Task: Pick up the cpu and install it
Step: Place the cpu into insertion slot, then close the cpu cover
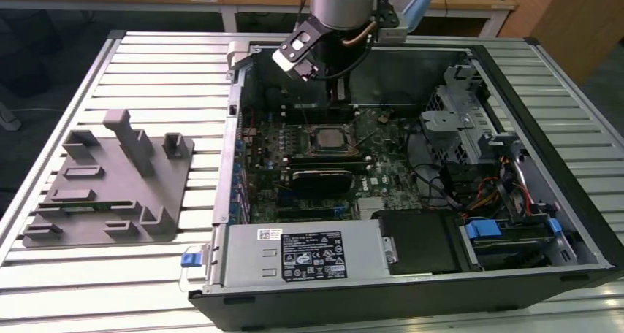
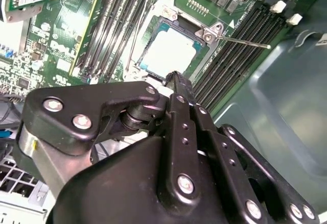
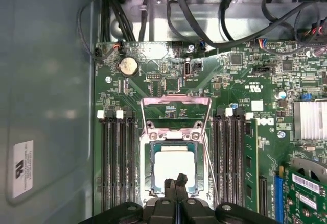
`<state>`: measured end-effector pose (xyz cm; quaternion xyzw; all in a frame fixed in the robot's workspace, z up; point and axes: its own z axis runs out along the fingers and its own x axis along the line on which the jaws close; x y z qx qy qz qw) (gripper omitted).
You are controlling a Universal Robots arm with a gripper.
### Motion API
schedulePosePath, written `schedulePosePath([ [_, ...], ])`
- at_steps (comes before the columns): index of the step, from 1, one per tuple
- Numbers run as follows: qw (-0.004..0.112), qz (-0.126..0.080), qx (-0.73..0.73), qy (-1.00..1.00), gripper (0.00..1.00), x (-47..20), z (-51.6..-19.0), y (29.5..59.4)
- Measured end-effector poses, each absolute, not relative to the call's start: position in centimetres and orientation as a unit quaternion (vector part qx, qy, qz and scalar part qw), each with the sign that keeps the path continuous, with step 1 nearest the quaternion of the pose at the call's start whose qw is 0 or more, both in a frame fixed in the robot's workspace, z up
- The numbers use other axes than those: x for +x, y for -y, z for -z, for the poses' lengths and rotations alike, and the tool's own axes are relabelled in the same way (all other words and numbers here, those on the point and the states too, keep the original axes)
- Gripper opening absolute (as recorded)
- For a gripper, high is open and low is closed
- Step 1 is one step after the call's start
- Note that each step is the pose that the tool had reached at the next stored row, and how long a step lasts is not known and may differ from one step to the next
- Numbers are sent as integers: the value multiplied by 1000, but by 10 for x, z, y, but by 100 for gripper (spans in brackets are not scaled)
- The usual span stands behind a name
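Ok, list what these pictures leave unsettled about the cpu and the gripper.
1. Both wrist views: the gripper covers one edge of the cpu, so its seating there is hidden.
2. Same views: whether the gripper touches the cpu cannot be told.
3. Exterior view: the cpu is too small to judge.
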<state>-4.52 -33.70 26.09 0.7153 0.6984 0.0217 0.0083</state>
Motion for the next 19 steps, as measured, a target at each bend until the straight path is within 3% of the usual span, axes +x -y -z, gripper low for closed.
schedulePosePath([
  [19, 8, -22, 707, -707, 11, -45, -265, 337],
])
